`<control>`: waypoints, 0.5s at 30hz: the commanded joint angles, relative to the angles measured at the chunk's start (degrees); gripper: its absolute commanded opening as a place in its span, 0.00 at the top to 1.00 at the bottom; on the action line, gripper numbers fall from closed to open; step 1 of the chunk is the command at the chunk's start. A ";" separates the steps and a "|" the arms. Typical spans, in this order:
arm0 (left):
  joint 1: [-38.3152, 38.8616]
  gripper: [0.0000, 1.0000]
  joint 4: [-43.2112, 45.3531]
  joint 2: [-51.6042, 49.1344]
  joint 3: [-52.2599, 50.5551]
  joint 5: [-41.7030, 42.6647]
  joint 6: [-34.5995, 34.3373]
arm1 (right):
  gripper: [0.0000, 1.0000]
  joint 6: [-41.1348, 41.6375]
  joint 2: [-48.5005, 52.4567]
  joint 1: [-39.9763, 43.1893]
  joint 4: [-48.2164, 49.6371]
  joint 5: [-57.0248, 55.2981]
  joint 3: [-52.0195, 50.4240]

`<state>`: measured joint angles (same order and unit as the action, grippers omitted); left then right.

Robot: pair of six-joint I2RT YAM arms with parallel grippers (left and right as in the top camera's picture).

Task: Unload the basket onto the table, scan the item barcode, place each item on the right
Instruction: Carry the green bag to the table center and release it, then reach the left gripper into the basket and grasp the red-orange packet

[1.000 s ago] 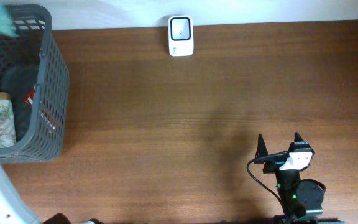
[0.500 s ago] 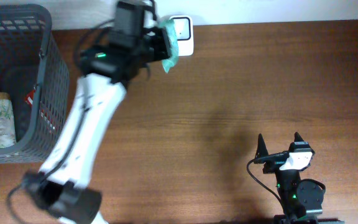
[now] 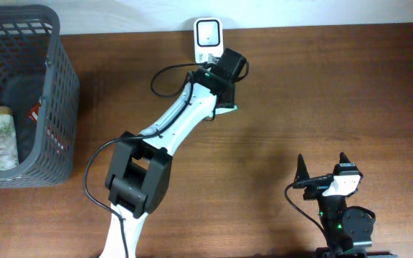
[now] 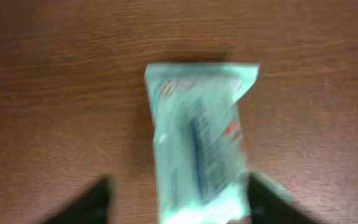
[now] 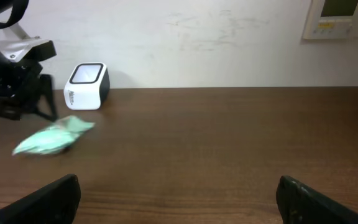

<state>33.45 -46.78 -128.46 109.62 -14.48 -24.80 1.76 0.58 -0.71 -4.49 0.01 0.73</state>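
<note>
I see the left gripper [image 4: 178, 185] wide open over the teal packet [image 4: 197, 118] near the scanner [image 5: 86, 86]; the right gripper [image 5: 178, 185] is also wide.

The left arm [image 3: 167, 125] is stretching from 7 o'clock up toward 12 o'clock, and the left hand [image 3: 222, 82] is pointing downward with its fingers [image 4: 95, 202] standing apart. The right arm [image 3: 346, 222] is sitting folded at 5 o'clock, the right hand [image 3: 322, 168] gaping wide toward 12 o'clock.
</note>
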 commanded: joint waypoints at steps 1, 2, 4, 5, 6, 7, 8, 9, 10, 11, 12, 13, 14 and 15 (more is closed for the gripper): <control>-0.46 0.13 -0.74 0.76 4.76 -1.44 6.84 | 0.01 0.66 -0.37 0.35 -0.22 -0.28 -0.42; -0.74 0.11 -1.88 1.25 7.26 -1.46 7.91 | 0.01 0.66 -0.37 0.35 -0.22 -0.28 -0.42; -2.99 0.11 -5.55 4.37 16.81 -1.42 8.00 | 0.01 0.66 -0.39 0.35 -0.22 -0.28 -0.42; -4.66 0.11 -6.71 6.19 21.03 -1.44 8.02 | 0.01 0.66 -0.37 0.35 -0.22 -0.28 -0.42; -6.12 0.09 -7.41 7.56 24.11 -1.44 8.02 | 0.01 0.66 -0.39 0.35 -0.22 -0.28 -0.42; -7.87 0.07 -7.91 8.90 26.82 -1.44 8.02 | 0.01 0.66 -0.39 0.35 -0.22 -0.28 -0.42; -10.67 0.04 -8.39 10.69 29.59 -1.44 8.02 | 0.01 0.66 -0.37 0.35 -0.22 -0.28 -0.42; -13.81 0.01 -8.44 12.41 31.15 -1.53 8.02 | 0.01 0.66 -0.37 0.35 -0.22 -0.31 -0.42; -17.40 0.01 -8.39 14.16 31.71 -2.36 8.00 | 0.01 0.66 -0.37 0.35 -0.22 -0.28 -0.42; -20.83 0.01 -8.41 15.47 31.76 -2.99 8.00 | 0.01 0.66 -0.37 0.35 -0.22 -0.28 -0.42; -25.16 0.01 -8.59 16.70 31.76 -3.58 8.00 | 0.01 0.66 -0.39 0.35 -0.22 -0.28 -0.42; -30.47 0.01 -8.94 17.55 31.76 -3.54 7.96 | 0.01 0.66 -0.37 0.35 -0.20 -0.28 -0.42; -34.16 0.01 -9.57 17.73 31.76 -3.52 7.96 | 0.01 0.66 -0.39 0.35 -0.20 -0.28 -0.42; -38.71 0.01 -11.56 17.73 31.74 -3.45 7.93 | 0.01 0.66 -0.39 0.35 -0.22 -0.28 -0.42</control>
<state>1.96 -55.55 -110.26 141.34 -17.28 -17.50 1.76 0.58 -0.71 -4.49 -0.01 0.73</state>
